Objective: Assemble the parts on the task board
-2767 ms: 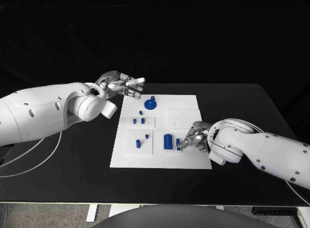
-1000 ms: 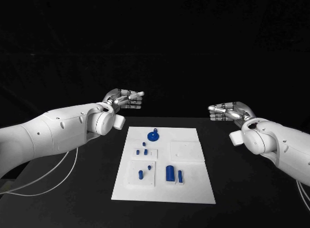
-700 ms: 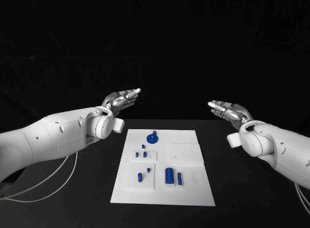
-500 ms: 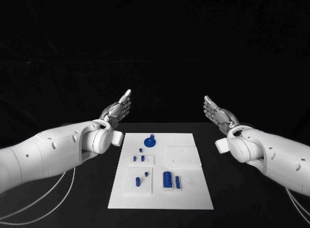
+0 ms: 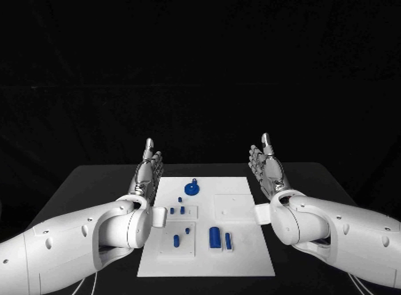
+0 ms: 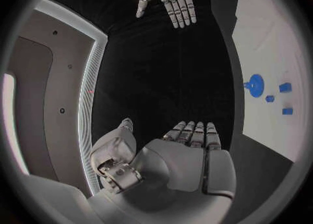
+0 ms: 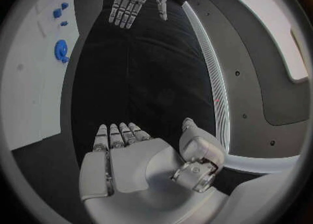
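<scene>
Both hands, the left hand (image 5: pixel 147 173) and the right hand (image 5: pixel 268 169), stand raised, flat and empty on either side of the task board (image 5: pixel 245 264), whose blue parts (image 5: pixel 214 236) lie below and between them, most of them nearer the left hand.

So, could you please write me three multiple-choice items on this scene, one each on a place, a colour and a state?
1. Where is the task board relative to the two hands?
A. between them
B. outside the left hand
C. outside the right hand

2. What colour are the parts on the board?
A. red
B. blue
C. green

3. What does the left hand hold?
A. a part
B. the board
C. nothing

Answers:
1 A, the board lies between the left hand and the right hand.
2 B, all pieces look blue.
3 C, its fingers are straight, with nothing in them.
</scene>
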Motion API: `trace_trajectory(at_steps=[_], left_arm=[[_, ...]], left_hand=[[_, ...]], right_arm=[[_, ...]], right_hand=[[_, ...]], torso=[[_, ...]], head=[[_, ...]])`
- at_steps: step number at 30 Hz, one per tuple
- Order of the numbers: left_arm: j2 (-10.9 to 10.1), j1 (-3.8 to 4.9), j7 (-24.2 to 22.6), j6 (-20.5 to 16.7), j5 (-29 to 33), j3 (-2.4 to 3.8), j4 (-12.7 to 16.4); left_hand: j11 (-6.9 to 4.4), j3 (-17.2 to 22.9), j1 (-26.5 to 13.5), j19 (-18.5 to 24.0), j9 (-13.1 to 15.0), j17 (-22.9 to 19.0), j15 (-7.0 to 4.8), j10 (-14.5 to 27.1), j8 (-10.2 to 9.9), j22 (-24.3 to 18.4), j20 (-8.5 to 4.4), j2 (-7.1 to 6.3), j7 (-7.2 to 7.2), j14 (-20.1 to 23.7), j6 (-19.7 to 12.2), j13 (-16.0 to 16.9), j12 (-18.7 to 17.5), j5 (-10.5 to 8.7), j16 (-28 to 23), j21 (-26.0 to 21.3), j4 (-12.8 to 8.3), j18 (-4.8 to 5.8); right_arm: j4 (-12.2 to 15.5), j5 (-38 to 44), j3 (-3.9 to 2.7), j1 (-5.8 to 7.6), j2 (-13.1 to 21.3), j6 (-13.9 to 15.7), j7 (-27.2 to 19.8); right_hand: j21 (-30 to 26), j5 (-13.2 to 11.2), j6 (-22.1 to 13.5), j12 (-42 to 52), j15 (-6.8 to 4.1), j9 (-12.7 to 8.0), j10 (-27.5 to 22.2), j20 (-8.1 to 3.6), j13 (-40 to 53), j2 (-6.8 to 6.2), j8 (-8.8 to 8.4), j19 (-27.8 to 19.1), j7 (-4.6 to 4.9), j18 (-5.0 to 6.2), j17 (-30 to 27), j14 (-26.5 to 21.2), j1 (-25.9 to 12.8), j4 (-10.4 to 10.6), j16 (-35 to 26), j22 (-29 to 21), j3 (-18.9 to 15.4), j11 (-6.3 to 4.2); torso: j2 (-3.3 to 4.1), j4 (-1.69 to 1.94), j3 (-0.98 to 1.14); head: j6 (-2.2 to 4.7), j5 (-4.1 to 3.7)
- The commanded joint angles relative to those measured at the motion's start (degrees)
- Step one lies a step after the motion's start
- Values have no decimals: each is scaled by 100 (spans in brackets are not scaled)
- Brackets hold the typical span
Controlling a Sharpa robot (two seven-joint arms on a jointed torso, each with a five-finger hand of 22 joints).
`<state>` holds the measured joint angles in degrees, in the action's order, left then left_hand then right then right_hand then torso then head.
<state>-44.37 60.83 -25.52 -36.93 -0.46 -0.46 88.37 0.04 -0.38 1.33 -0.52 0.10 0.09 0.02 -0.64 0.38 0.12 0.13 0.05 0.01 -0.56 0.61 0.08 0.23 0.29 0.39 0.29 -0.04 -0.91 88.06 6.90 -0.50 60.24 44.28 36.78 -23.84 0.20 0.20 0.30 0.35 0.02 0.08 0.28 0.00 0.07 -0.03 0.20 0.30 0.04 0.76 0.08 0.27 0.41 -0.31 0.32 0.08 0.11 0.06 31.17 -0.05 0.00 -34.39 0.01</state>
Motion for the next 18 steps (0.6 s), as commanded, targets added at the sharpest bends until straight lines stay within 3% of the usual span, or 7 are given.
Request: trace_trajectory(at_steps=[1, 18], left_arm=[[-27, -55, -420, -699, 45, 39, 138], [-32, -67, -428, -719, 46, 46, 158]], left_hand=[[-4, 38, -133, 52, -10, -9, -2, 64, -38, -12, -13, -5, -1, 56, -61, -8, -23, -29, -39, -29, 4, 91], [-4, 38, -133, 52, -10, -9, -2, 64, -38, -12, -13, -5, -1, 56, -61, -8, -23, -29, -39, -29, 4, 91]], right_arm=[[152, -656, 35, -6, 33, 699, -572], [190, -690, 50, -8, 41, 734, -596]], right_hand=[[-20, -20, -30, -35, -2, -8, -28, 0, -7, 3, -20, -30, -4, -76, -8, -27, -41, 31, -32, -8, -11, -6], [-20, -20, -30, -35, -2, -8, -28, 0, -7, 3, -20, -30, -4, -76, -8, -27, -41, 31, -32, -8, -11, -6]], torso=[[1, 5, 0], [1, 5, 0]], head=[[1, -1], [1, -1]])
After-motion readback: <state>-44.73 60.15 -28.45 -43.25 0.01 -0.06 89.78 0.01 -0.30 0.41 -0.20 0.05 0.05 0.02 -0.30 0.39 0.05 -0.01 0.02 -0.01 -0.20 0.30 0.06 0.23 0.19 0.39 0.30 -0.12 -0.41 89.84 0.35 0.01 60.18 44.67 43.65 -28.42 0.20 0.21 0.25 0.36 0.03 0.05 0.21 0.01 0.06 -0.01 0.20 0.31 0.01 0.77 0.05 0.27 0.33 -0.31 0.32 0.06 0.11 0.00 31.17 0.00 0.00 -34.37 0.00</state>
